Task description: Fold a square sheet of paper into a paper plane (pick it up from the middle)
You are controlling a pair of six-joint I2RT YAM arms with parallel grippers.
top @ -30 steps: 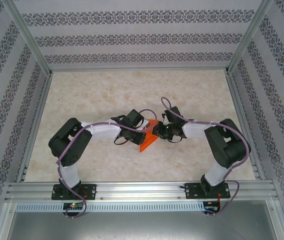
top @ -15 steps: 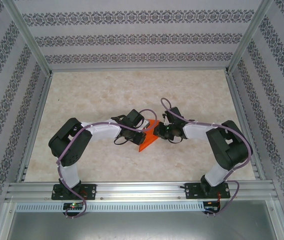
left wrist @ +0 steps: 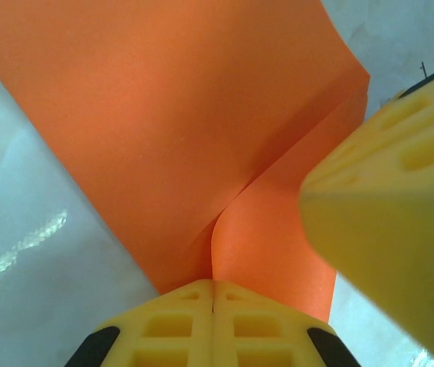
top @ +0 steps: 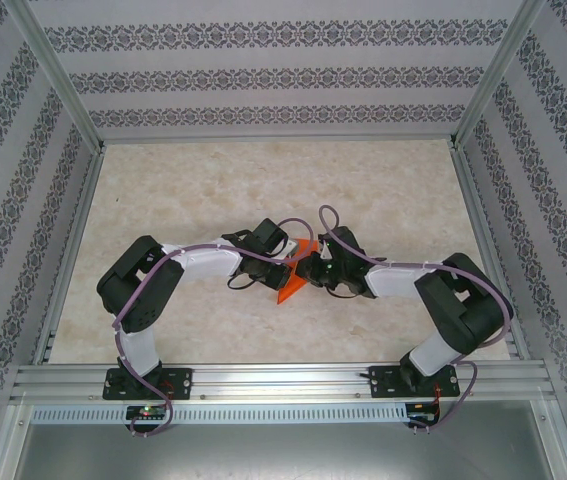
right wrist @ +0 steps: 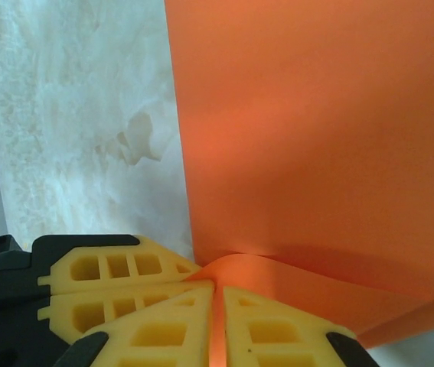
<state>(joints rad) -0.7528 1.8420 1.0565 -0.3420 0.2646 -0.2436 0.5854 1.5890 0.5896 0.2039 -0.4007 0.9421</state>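
The top view is lit brightly and evenly from above; only soft, short shadows are cast on the table (top: 203,190) under the arms (top: 203,262). In the left wrist view a glare streak is seen on the table at lower left, and a yellow finger (left wrist: 385,214) at right is blurred. In the right wrist view the orange paper (right wrist: 308,122) is dimmed by shadow near its fold.
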